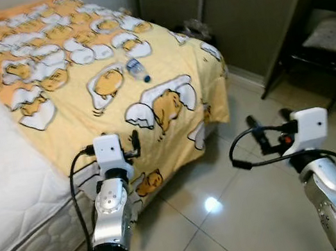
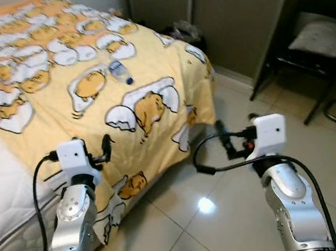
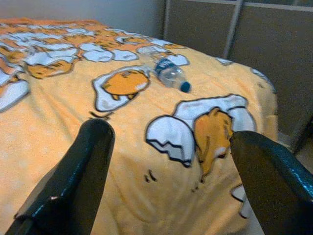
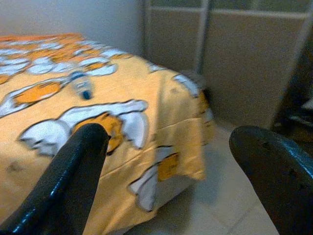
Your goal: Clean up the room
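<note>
My left end effector (image 1: 129,144) and right end effector (image 1: 271,128) are both released, fingers spread, holding nothing. Risk: the plastic bottle (image 1: 137,70) lies on its side on the yellow blanket (image 1: 81,114) and would likely roll if nudged off-centre. It lies on the bed, well beyond the left end effector.

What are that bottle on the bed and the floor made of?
The bottle looks like clear thin plastic: see-through body, blue cap and label. The floor seems glossy glazed tile: grout lines and a bright light reflection. The blanket under the bottle looks like soft printed fabric.
</note>
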Tool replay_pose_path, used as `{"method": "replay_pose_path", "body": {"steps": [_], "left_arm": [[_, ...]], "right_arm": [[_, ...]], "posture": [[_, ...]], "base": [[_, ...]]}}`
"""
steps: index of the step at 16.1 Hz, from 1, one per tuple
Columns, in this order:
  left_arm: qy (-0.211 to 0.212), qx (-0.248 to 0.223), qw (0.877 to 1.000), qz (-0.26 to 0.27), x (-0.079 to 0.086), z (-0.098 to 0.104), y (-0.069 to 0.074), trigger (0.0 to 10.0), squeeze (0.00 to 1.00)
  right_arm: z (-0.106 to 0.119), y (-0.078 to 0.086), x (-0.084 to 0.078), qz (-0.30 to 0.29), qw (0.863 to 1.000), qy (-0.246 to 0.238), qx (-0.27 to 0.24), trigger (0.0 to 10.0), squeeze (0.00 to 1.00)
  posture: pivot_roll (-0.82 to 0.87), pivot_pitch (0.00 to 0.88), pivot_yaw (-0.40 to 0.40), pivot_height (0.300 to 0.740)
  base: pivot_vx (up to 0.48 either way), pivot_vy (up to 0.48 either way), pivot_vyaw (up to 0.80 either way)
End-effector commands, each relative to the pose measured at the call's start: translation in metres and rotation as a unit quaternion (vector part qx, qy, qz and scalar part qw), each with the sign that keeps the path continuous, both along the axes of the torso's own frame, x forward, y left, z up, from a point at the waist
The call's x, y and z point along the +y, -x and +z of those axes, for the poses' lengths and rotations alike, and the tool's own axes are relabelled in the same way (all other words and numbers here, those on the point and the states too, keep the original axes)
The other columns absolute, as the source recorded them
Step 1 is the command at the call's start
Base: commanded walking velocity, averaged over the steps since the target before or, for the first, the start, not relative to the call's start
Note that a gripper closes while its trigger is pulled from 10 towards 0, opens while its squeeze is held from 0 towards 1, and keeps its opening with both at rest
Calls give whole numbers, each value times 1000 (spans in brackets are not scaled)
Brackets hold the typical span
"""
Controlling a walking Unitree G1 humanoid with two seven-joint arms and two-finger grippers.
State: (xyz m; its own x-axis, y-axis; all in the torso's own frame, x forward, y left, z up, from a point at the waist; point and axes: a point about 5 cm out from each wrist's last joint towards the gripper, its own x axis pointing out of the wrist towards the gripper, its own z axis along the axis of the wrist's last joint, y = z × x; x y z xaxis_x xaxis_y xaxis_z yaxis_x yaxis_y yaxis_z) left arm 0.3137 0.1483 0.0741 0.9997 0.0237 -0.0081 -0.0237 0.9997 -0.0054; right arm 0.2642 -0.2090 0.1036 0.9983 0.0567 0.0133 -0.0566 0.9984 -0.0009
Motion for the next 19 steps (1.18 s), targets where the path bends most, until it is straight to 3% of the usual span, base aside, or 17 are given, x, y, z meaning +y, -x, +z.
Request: {"method": "replay_pose_path", "body": {"steps": [1, 4, 7, 8, 9, 14, 16, 17, 19], "left_arm": [[-7, -13, 1000, 5, -1, 12, -8, 10000, 1000], [-6, 4, 1000, 6, 0, 15, -9, 10000, 1000], [-6, 18, 1000, 1, 1, 15, -11, 10000, 1000], [-16, 21, 1000, 2, 2, 15, -12, 10000, 267], [-20, 24, 999, 5, 5, 16, -13, 10000, 0], [-29, 22, 999, -9, 5, 17, -12, 10000, 0], [-25, 26, 999, 3, 12, 15, -12, 10000, 0], [19, 39, 998, 34, 19, 13, -14, 10000, 0], [22, 35, 998, 44, 23, 16, -18, 10000, 0]], "right_arm": [[1, -2, -7, -30, 999, 12, -11, 10000, 0], [3, -6, -16, -96, 995, 21, -35, 10000, 0], [-2, -6, -10, -98, 994, 19, -37, 10000, 0], [-3, -6, -9, -96, 995, 18, -36, 10000, 0], [-6, -6, -5, -89, 995, 18, -34, 10000, 0], [-16, -11, 8, -45, 999, 14, -12, 10000, 0], [-17, -14, 11, -38, 999, 14, -12, 10000, 0], [-19, -19, 12, -33, 999, 8, -6, 10000, 0], [-20, -25, 16, -22, 1000, 1, -4, 10000, 0]], "posture": [[-120, 0, -21, 740], [-130, 0, 6, 740], [-133, 0, 18, 740], [-135, 0, 19, 740], [-137, 0, 22, 740], [-107, 0, 11, 740], [-86, 0, 8, 740], [-66, 0, -4, 740], [-46, 0, -19, 740]], "base": [[0, 0, 0], [0, 0, 0], [252, -193, 0], [409, -247, 0], [424, 0, 0], [426, 0, 0], [426, 0, 691], [424, 0, 606], [424, 0, 591]]}}
